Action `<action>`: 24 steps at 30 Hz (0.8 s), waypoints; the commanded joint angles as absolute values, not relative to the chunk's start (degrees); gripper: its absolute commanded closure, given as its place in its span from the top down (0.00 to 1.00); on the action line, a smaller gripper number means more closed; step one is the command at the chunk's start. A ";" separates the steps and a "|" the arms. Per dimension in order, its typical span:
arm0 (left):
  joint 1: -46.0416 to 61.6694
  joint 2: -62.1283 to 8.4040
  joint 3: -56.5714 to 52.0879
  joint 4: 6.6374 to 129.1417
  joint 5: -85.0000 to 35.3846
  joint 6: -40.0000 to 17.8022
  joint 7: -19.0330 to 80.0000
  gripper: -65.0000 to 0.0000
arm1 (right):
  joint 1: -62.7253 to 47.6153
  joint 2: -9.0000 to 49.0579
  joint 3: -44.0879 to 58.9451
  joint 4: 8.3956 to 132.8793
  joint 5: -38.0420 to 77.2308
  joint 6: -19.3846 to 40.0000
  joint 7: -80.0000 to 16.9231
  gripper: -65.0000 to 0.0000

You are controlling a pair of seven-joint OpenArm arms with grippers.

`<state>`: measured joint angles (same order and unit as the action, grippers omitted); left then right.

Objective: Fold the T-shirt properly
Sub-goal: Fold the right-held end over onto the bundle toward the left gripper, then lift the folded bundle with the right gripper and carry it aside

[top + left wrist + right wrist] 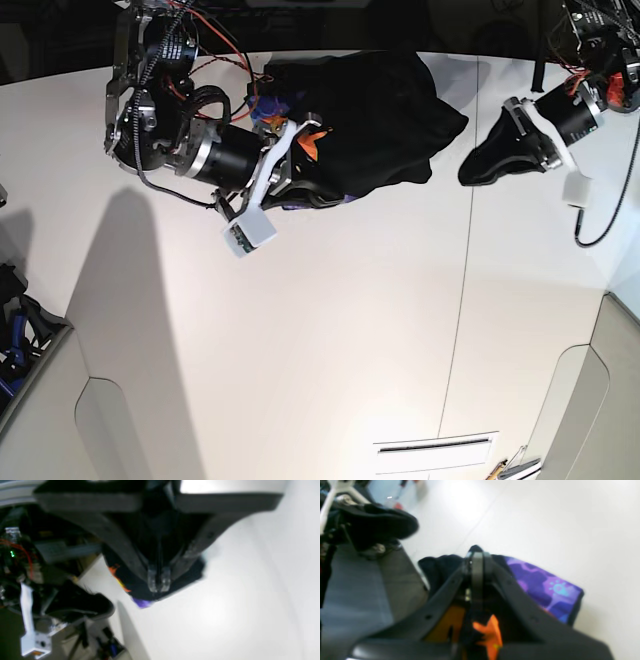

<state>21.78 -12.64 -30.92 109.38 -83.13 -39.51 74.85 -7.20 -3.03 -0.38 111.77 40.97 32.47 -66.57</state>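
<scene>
Garment position: the T-shirt (375, 120) lies bunched directly under the right end effector (312, 195), clear of its closed, empty jaws; the left end effector (480, 165), jaws closed and holding nothing, hangs well apart over the counter (330, 330).

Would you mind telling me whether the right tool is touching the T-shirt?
Not touching. The right wrist view shows the right tool closed above the bunched T-shirt, with no fabric in its tips.

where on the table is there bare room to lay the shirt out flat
The white table is bare across the middle and near side, from below the T-shirt down to the slot at the near edge, on both sides of the seam. It is crowded at the far edge: the bunched shirt, the right pincer above it, the left pincer beside it.
</scene>
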 commanded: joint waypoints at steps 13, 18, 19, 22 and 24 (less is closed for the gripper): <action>22.85 -11.84 -13.41 106.74 -60.73 -40.00 68.73 0.01 | -15.00 2.15 -0.43 108.60 37.10 33.21 -65.82 0.00; 22.70 -14.20 -13.47 101.06 -46.70 -37.54 57.10 0.01 | -15.09 5.23 -0.43 102.37 36.42 32.64 -63.86 0.00; 22.70 -14.68 -13.47 100.86 -46.39 -36.58 56.31 0.01 | -15.09 5.56 -0.43 101.95 36.47 32.64 -63.86 0.00; 21.96 -15.86 -13.50 100.97 -48.69 -35.16 56.77 0.01 | -14.96 5.56 -0.43 102.41 38.09 32.64 -64.36 0.00; 21.19 -16.36 -13.80 101.27 -52.36 -35.44 58.41 0.01 | -14.76 5.56 -0.43 103.81 40.42 32.64 -65.63 0.00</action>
<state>21.65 -15.66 -13.41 100.25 -51.42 -35.16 59.42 -15.25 5.37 -0.54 102.67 39.24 32.56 -66.57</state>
